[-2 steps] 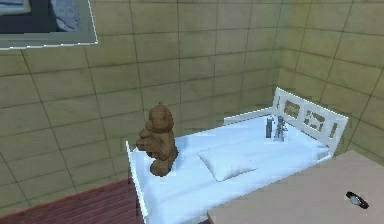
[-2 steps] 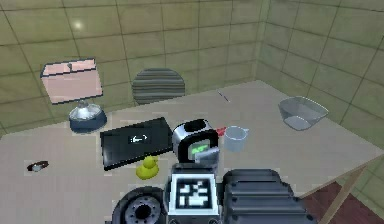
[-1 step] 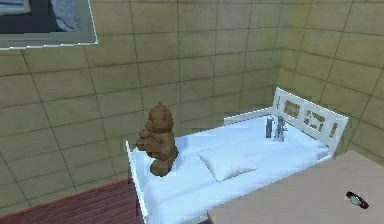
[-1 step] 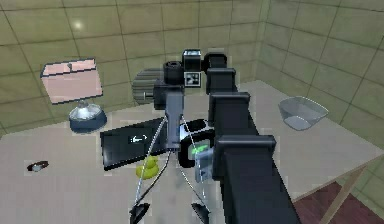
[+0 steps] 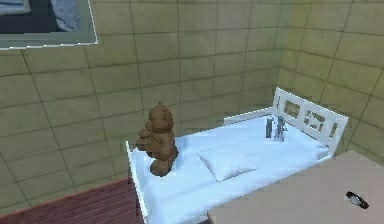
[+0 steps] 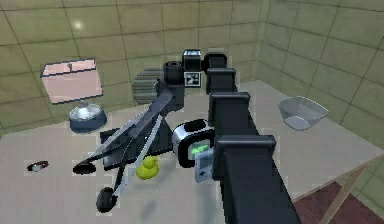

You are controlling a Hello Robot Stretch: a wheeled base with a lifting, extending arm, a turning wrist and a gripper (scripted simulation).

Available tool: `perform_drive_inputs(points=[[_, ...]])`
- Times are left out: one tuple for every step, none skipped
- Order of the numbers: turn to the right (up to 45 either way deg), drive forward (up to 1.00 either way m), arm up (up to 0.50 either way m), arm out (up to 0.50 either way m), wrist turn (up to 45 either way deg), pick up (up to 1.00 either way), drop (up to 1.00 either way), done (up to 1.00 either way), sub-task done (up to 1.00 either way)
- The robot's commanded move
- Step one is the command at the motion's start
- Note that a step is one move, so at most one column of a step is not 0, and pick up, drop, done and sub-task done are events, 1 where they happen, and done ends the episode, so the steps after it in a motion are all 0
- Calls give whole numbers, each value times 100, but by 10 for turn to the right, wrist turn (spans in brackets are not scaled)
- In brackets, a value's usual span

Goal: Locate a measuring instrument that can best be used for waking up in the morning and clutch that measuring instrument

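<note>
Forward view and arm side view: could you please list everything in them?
bed: one, white, by tiled wall
teddy bear: one, brown, on bed
pillow: one, white, on bed
small grey things: few, by headboard
picture: one, dark, on wall
table: one, beige, under arm
lamp: one, pink shade, on table
bowl: one, grey, on table
yellow thing: one, small, on table
white-black box: one, green spot, beside arm
arm: one, dark, over table
gripper: one, dark; load cannot be told

Reads as matt, fuzzy plush on the brown teddy bear (image 5: 158,142), smooth white cloth on the bed sheet (image 5: 255,148). Looks matt on the beige tabletop (image 6: 330,165), possibly glass on the shallow grey bowl (image 6: 303,112).
</note>
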Motion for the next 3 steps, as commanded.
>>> perform_drive_inputs(points=[[0, 0, 0, 0, 450, 0, 0, 0, 0], [0, 0, 0, 0, 450, 0, 0, 0, 0], [0, 0, 0, 0, 390, 0, 0, 0, 0]])
